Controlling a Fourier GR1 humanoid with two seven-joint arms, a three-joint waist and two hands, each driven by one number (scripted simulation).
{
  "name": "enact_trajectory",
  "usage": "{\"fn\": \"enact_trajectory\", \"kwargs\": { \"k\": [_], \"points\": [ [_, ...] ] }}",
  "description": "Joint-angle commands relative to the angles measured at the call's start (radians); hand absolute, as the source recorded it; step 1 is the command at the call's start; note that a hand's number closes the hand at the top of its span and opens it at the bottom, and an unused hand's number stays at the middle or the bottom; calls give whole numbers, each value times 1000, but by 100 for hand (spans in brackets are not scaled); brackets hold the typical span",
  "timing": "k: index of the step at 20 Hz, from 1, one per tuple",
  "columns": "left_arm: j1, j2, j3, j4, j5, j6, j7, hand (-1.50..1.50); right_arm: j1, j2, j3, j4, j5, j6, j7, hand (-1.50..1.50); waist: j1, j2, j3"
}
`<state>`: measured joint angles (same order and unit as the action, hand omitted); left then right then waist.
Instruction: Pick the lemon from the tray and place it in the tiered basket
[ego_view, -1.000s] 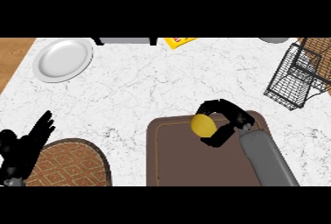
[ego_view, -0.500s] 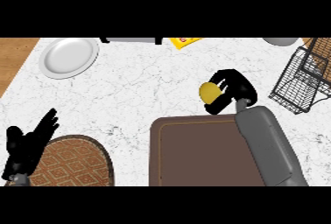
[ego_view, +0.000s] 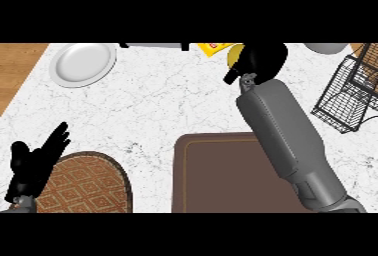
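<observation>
Right hand (ego_view: 258, 60) is curled around the lemon (ego_view: 235, 56) near the counter's (ego_view: 162, 105) far edge, so only a yellow sliver shows. Tiered basket (ego_view: 347, 95) is cut off at the right edge. Left hand (ego_view: 33, 165) rests open, near-left corner. Yellow packet's (ego_view: 212, 48) print is unreadable.

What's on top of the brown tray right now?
Nothing rests on the tray; only the right forearm crosses above it. The lemon is up in the right hand, mostly covered by its fingers.
</observation>
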<state>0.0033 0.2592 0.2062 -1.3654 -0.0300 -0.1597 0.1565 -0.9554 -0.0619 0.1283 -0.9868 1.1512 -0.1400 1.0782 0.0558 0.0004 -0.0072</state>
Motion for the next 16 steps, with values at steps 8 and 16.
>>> {"fn": "enact_trajectory", "kwargs": {
  "k": [8, 16],
  "points": [
    [-15, -4, 16, -26, 11, 17, 27, 0, -299, 0, -125, 178, 237, -92, 221, 150, -23, 7, 6],
    [-49, -11, 15, -26, -5, 44, 48, 0, -302, -151, -263, 331, 236, -264, 2, 150, -26, 13, 7]
  ]
}}
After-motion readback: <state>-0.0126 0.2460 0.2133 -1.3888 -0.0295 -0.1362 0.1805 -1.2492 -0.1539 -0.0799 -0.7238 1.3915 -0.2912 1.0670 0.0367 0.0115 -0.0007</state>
